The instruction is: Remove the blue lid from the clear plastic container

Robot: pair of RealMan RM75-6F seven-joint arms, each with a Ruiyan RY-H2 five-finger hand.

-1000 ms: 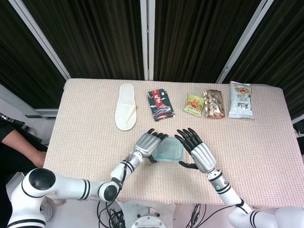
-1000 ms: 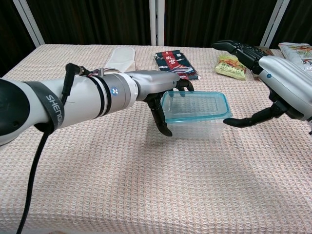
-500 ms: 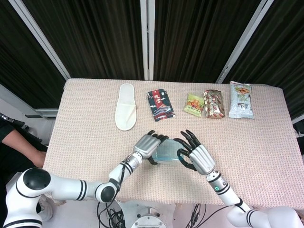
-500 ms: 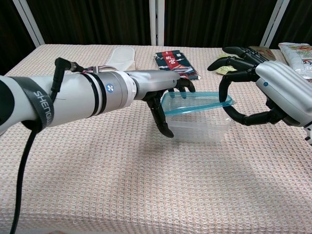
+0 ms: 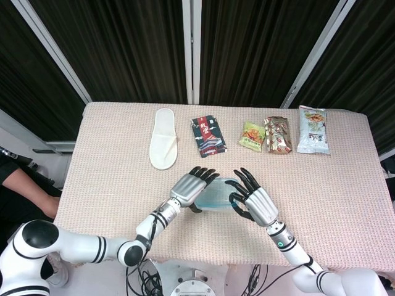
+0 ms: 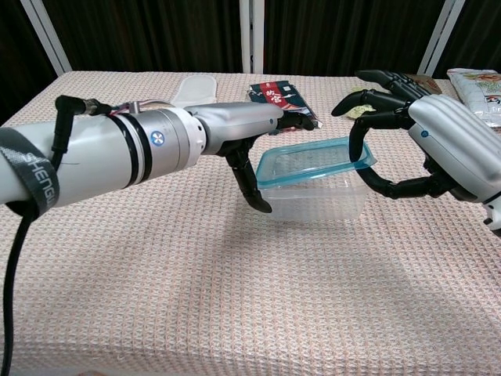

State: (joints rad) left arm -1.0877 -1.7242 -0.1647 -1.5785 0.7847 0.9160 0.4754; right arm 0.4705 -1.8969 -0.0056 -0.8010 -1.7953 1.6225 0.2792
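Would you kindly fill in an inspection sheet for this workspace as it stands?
Surface: table under beige woven cloth.
Job's things: blue lid tilted, right edge raised off the clear container.
Clutter: white slipper, four snack packets along the far edge.
Hands: left hand braces the container; right hand grips the lid's right edge.
Cables: black cable on the left arm.
Surroundings: dark curtains; a person at left.

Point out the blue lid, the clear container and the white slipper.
blue lid (image 6: 307, 160), chest view, its translucent top panel.
clear container (image 6: 317, 205), chest view, its front wall.
white slipper (image 5: 163, 146), head view, mid-sole.
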